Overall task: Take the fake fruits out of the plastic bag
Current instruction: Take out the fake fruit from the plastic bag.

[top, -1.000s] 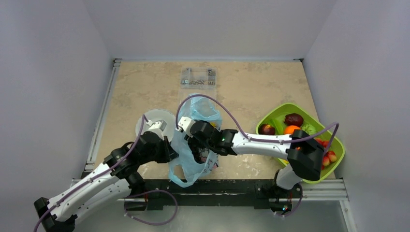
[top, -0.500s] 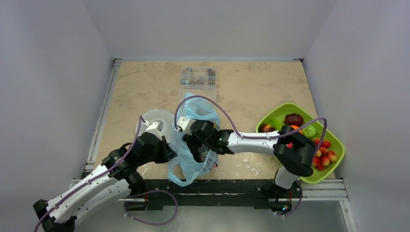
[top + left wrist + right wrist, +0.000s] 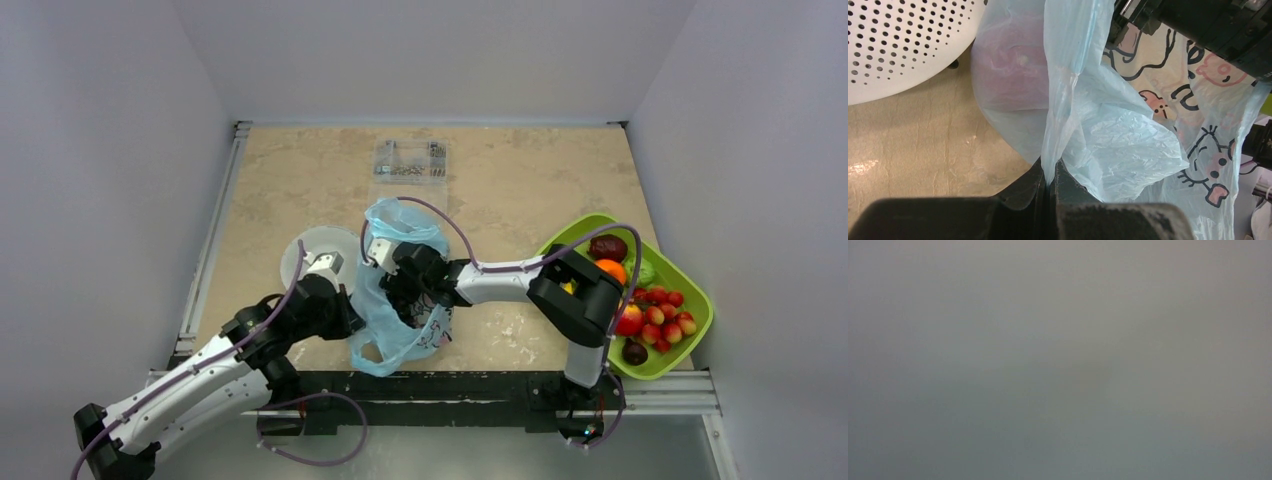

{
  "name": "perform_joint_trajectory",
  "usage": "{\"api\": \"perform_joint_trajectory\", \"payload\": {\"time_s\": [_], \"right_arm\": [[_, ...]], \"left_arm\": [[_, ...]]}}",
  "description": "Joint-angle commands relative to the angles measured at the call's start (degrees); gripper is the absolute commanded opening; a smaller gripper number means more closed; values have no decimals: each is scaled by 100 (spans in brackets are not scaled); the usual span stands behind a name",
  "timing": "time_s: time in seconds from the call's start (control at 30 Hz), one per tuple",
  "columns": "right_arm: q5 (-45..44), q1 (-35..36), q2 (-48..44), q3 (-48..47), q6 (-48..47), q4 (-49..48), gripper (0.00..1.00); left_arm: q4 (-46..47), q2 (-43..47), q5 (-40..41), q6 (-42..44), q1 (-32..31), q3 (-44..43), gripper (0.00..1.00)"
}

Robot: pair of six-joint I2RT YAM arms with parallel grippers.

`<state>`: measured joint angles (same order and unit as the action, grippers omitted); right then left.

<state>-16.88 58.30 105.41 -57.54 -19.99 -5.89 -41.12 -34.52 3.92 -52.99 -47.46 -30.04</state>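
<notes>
**Fruit hunt inside the plastic bag**

Down near the front edge of the table [image 3: 300, 180] for the plastic bag [image 3: 400, 325], crumpled light blue with a pink-and-black cartoon print. Clenched on a fold of its left edge with the left gripper [image 3: 348, 307]. From the left wrist view, blue film pinched flat between the two dark fingers [image 3: 1075, 192], no gap at all. Right behind that film, a round reddish fruit [image 3: 1008, 75], bulging against the bag wall, low by the tabletop. Buried in the top of the bag with the right gripper [image 3: 405, 292], and open or closed, impossible to tell. Nothing but flat grey blur from the right wrist camera. Just beside the bag on its left, a white perforated disc [image 3: 312, 250]. Off to the right, well apart from the bag, a lime-green tray [image 3: 690, 340] loaded with fake fruits [image 3: 655, 310]: orange, dark plum, green piece, a cluster of small red ones. At the far side of the table, a clear plastic box [image 3: 409, 160].
</notes>
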Motion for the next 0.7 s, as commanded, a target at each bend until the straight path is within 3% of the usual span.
{"api": "perform_joint_trajectory", "payload": {"time_s": [0.0, 0.07, 0.2, 0.3, 0.67], "right_arm": [[272, -21, 102, -90, -28, 149, 70], [341, -21, 33, -128, 5, 227, 63], [263, -4, -308, -43, 19, 233, 33], [254, 12, -707, 41, 41, 289, 18], [135, 517, -1863, 282, 402, 902, 3]], "left_arm": [[97, 148, 133, -96, -35, 151, 0], [71, 209, 148, -106, -37, 201, 0], [34, 227, 179, -104, -36, 193, 0], [36, 186, 171, -89, -36, 137, 0], [-122, 191, 204, -29, -35, -164, 0]]}}
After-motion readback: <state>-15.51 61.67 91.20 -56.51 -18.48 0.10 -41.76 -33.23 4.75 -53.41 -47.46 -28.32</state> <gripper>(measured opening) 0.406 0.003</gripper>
